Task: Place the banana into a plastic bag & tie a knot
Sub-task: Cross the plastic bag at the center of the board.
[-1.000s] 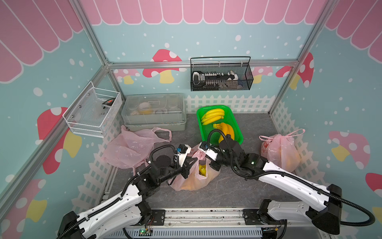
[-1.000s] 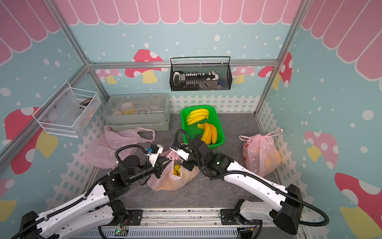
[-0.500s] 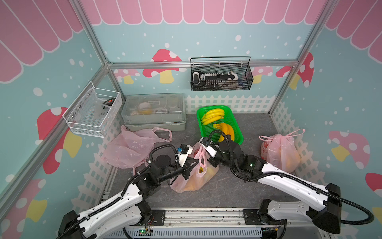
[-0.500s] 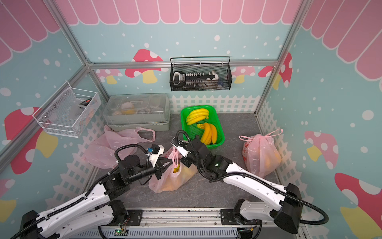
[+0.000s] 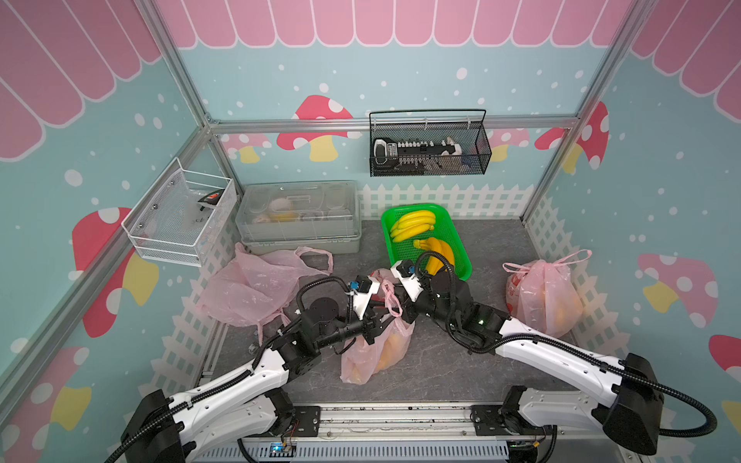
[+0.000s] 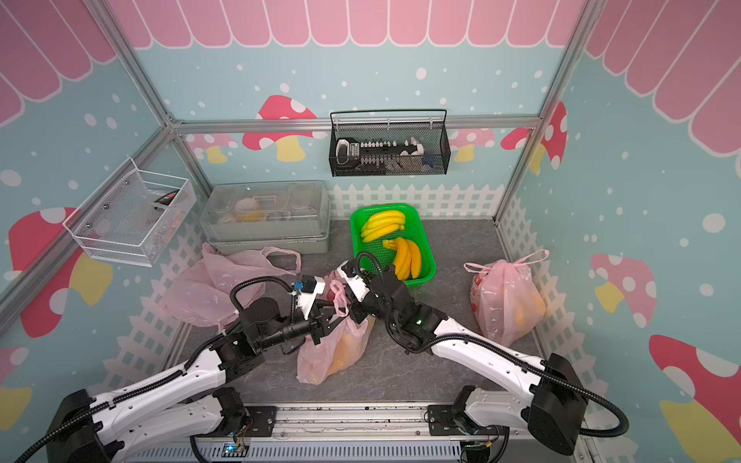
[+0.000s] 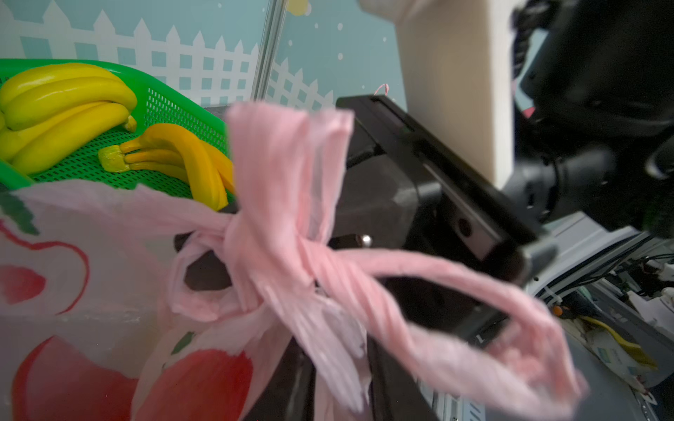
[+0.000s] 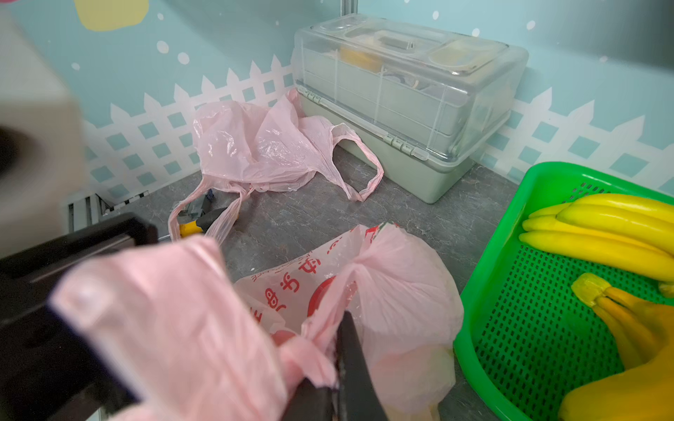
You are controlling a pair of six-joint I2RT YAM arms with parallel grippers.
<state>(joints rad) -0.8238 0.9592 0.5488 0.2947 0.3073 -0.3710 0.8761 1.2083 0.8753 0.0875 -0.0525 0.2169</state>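
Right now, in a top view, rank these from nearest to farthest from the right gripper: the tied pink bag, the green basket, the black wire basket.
1. Green basket, just behind the right gripper.
2. Tied pink bag, by the right fence.
3. Black wire basket, up on the back wall.

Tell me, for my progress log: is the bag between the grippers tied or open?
Tied: in the left wrist view, the bag has its handles pulled into a knot.
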